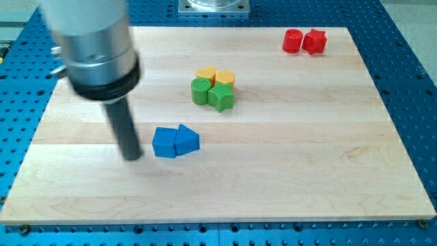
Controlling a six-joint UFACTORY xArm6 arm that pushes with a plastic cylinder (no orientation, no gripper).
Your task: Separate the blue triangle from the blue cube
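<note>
Bare rod tip (132, 157), holding nothing, rests just left of the blue cube (164, 142), which touches the blue triangle (187, 140) beyond; best approach: enter their seam rather than shove both together.

Wooden table top (307, 157) with blue (175, 142), green (212, 93), yellow (216, 76), red blocks (305, 42)
</note>
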